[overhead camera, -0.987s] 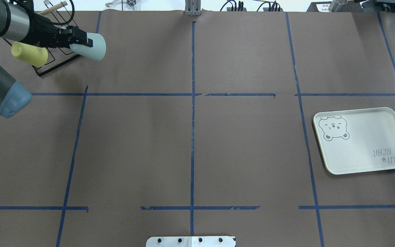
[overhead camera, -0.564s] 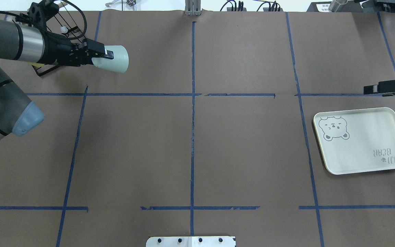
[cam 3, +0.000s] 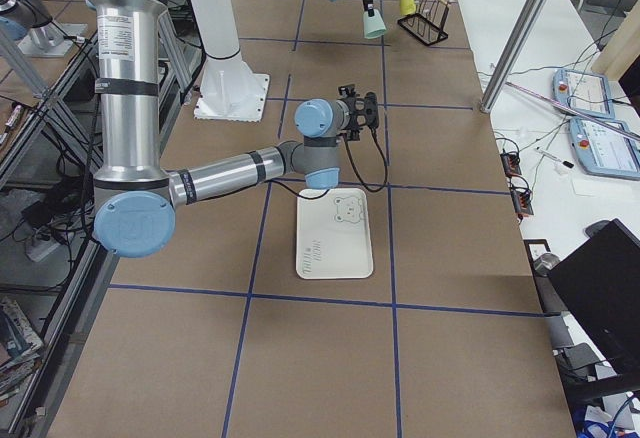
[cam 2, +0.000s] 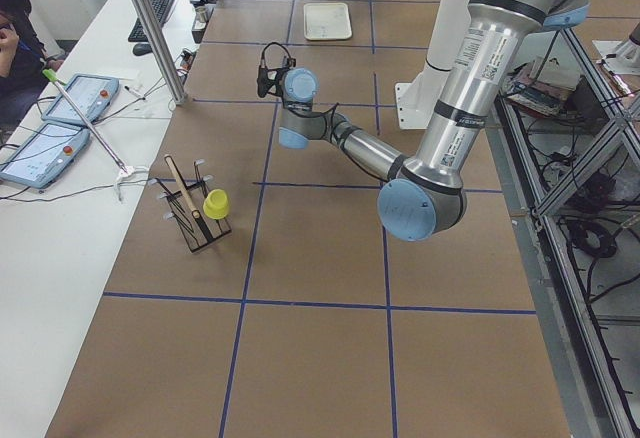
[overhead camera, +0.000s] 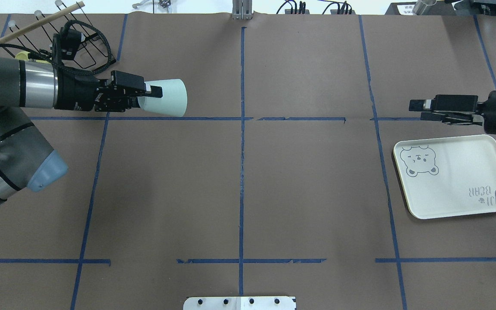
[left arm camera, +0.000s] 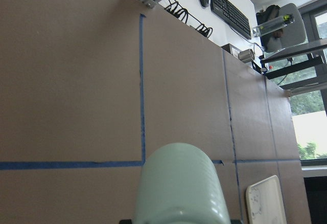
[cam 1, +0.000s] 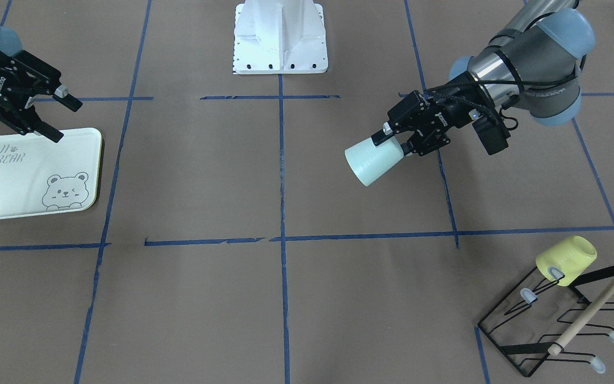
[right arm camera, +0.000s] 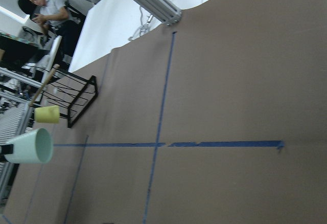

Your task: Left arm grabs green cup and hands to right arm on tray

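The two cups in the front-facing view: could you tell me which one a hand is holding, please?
The pale mint-green cup, gripped sideways by the left hand; the yellow-green cup sits apart on the black wire rack.

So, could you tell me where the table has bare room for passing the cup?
The middle of the table is bare, from the green cup in the left tool across to the tray. The tray holds nothing; the open right tool hangs by its far edge. Crowded at the far left corner: the wire rack with the yellow cup.
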Robot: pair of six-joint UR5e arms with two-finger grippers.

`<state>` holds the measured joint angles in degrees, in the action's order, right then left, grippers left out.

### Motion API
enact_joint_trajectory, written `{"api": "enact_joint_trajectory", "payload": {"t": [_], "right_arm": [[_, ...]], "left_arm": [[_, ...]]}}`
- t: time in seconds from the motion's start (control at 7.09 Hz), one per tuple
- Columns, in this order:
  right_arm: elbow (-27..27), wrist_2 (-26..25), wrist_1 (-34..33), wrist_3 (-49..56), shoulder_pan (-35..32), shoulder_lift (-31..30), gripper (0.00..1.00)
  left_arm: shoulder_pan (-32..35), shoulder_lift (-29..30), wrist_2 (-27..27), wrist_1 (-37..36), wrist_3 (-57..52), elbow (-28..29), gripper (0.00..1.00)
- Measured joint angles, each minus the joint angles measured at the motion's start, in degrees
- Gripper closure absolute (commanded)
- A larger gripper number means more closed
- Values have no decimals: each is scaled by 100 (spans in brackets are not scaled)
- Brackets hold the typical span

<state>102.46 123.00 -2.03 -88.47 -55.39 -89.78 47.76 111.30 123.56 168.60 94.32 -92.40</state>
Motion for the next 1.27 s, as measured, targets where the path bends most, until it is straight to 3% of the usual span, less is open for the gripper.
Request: {"api": "enact_joint_trajectory", "payload": {"t": [0.28, 0.56, 0.85, 1.27], "right_arm": [[-448, -606, 1327, -819, 708, 486, 0], [-586, -1654, 1965, -1576, 1756, 1045, 0], [-598, -2433, 2150, -1807, 2572, 1469, 0], [-593, -2608, 2122, -1839, 2820, 1756, 0]], "left_arm": [[-386, 46, 36, 500, 351, -18, 64], [-675, 178, 37, 936, 867, -23, 64], [-860, 357, 36, 1290, 1256, -21, 64], [-1108, 433, 28, 1829, 1706, -125, 64]]}}
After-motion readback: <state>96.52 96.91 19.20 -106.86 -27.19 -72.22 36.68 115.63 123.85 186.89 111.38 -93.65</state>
